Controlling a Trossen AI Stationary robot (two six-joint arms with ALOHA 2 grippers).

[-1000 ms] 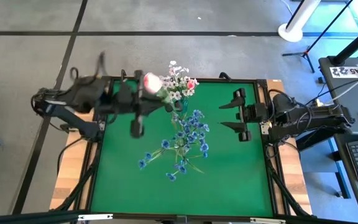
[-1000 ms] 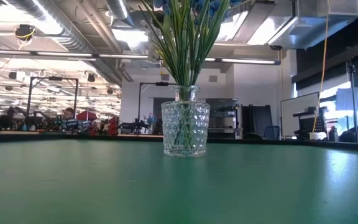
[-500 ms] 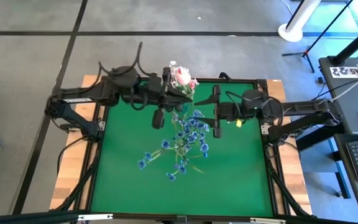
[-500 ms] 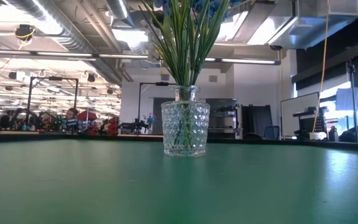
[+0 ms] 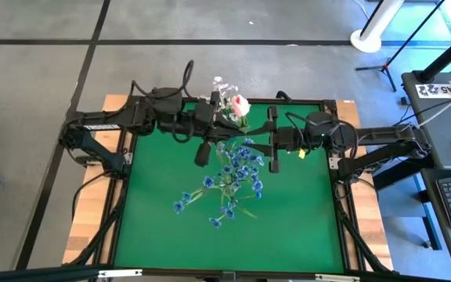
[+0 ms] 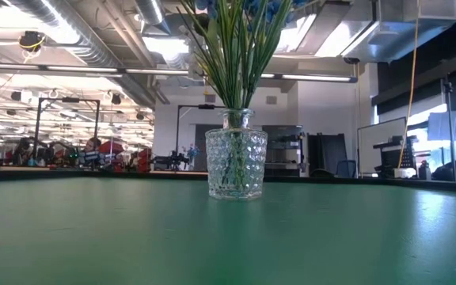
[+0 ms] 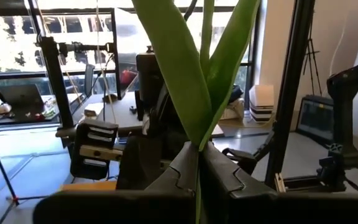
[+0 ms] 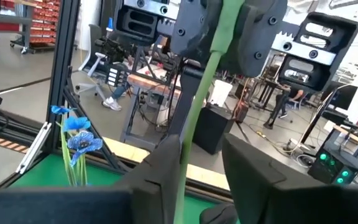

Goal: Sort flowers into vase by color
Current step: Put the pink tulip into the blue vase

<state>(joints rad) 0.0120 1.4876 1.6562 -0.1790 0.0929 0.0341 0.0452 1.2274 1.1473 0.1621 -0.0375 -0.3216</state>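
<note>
High view, upper centre: left gripper (image 5: 210, 129) clamps pink flower (image 5: 239, 104); right gripper (image 5: 271, 139) half-closed around its thin, light, bendy stem (image 8: 194, 118).

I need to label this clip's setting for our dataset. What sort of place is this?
Probably a robotics lab or workshop in an open industrial hall: exposed ceiling ducts, rows of distant workbenches, and a green table holding a glass vase.
</note>
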